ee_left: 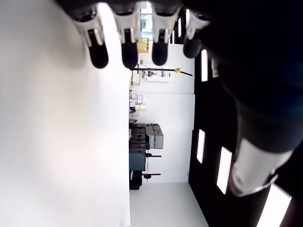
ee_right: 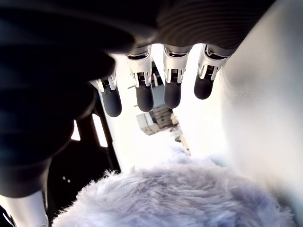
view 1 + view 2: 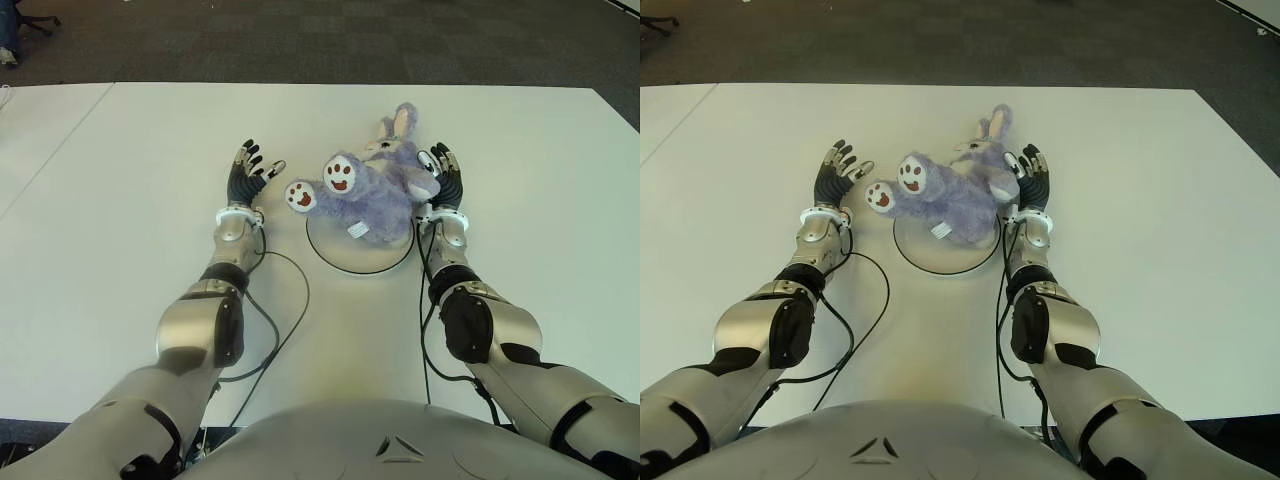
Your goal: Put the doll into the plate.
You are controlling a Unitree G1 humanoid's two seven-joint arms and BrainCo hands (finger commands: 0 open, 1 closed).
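The doll [image 3: 372, 189] — a fluffy lilac rabbit with white, brown-printed soles — lies across the white plate [image 3: 345, 256], between the released left hand [image 3: 247, 175] and released right hand [image 3: 441, 177]. White desk [image 3: 120, 200] — dark carpet [image 3: 300, 40] beyond.

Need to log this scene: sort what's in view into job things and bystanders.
Job things:
doll, lying on the plate
right hand, open beside the doll
left hand, open left of the doll

Bystanders:
table
cables
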